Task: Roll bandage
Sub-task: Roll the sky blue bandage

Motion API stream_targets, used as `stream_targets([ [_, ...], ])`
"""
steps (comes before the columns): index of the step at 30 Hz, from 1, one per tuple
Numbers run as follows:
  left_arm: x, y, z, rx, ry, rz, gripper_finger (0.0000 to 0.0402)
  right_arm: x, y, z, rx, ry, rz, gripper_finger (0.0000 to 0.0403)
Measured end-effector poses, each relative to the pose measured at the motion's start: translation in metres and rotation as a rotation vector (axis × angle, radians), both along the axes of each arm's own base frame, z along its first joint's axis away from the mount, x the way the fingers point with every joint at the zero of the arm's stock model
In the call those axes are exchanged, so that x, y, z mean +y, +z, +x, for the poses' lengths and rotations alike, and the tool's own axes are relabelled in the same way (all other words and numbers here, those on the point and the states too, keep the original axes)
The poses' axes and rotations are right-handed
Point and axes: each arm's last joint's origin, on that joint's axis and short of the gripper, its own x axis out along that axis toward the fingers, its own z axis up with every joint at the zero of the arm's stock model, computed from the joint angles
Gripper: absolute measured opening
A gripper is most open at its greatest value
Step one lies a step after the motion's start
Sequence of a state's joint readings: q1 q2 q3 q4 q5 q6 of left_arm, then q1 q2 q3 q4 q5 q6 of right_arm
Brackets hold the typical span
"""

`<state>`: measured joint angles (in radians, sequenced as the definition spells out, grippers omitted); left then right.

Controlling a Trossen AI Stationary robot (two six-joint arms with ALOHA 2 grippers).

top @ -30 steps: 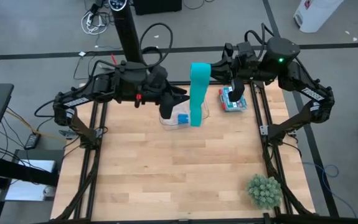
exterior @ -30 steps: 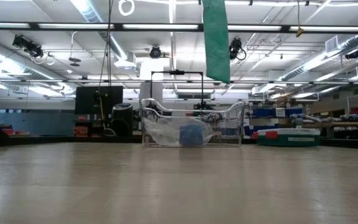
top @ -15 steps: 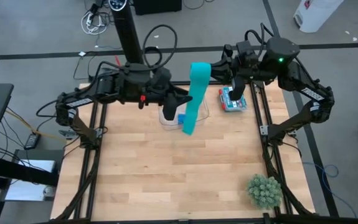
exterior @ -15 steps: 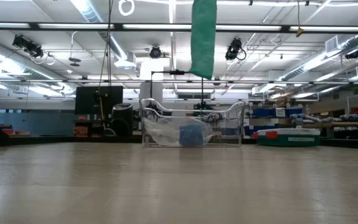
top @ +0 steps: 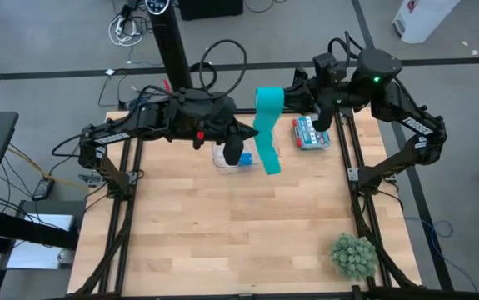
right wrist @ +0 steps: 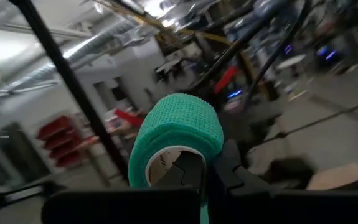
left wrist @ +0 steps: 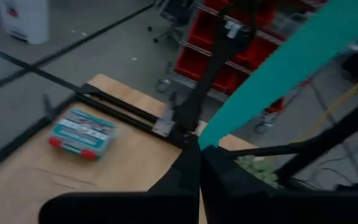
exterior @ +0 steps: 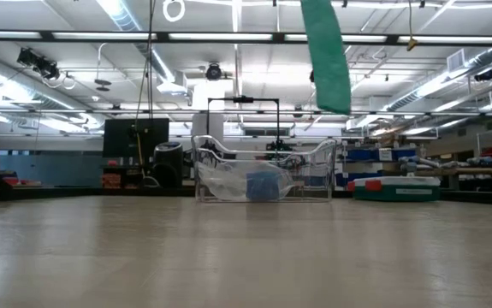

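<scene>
From the right wrist view, the right gripper (right wrist: 205, 171) has its fingers pressed together on the rim of the bandage's (right wrist: 177, 134) cardboard core, so the teal-green roll sits right at the fingertips, held high over the far edge of the table (top: 222, 233). From that roll a long tail of the same fabric hangs down and slants toward the table centre, its free end in the air above the wood, not touching anything, as the low view shows it dangling well clear of the surface. The left gripper (left wrist: 198, 163) is pressed together, and its tips meet at the tail's left edge, about halfway down; it looks pinched there, though the pictures do not settle whether fabric is truly between the pads. Below and behind the tail stands a clear plastic bin (exterior: 264, 169) with a blue roll (exterior: 263, 184) inside, and farther off toward the right arm lies a small flat box (top: 311, 133); a spiky green plant ball (top: 354, 255) sits at the near right corner. The bandage looks very light, soft and limp, swinging easily and prone to twist, its crinkled weave probably clinging to itself; the stiff core is the sound place to hold, with the tail taken near its end under gentle tension.
</scene>
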<state>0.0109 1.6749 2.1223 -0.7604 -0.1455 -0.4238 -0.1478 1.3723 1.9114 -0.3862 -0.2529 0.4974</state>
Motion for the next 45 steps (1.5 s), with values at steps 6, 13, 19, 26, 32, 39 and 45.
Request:
stream_targets([
  [6, 0.001, 0.003, -0.008, 0.013, 0.027, 0.053, 0.0003, 0.002, -0.002, 0.000, 0.034, 0.088, 0.073, 0.0000],
  [13, 0.003, -0.006, -0.012, 0.126, 0.084, 0.088, 0.0002, 0.003, -0.003, 0.000, 0.055, 0.116, 0.114, 0.0000],
  [19, 0.006, -0.005, -0.012, 0.122, 0.161, 0.120, 0.0002, 0.005, -0.004, 0.000, 0.064, 0.134, 0.142, 0.0000],
  [26, 0.014, 0.002, -0.011, 0.061, 0.223, 0.173, 0.0004, 0.012, -0.006, 0.001, 0.087, 0.169, 0.145, 0.0000],
  [32, 0.013, 0.015, -0.013, -0.039, 0.198, 0.211, 0.0005, 0.020, -0.019, 0.001, 0.231, 0.258, 0.168, 0.0000],
  [39, 0.008, 0.019, -0.014, -0.070, 0.106, 0.213, 0.0006, 0.023, -0.035, 0.001, 0.396, 0.311, 0.175, 0.0000],
  [45, 0.002, 0.020, -0.015, -0.082, 0.087, 0.218, 0.0006, 0.021, -0.051, 0.020, 0.455, 0.368, 0.184, 0.0000],
])
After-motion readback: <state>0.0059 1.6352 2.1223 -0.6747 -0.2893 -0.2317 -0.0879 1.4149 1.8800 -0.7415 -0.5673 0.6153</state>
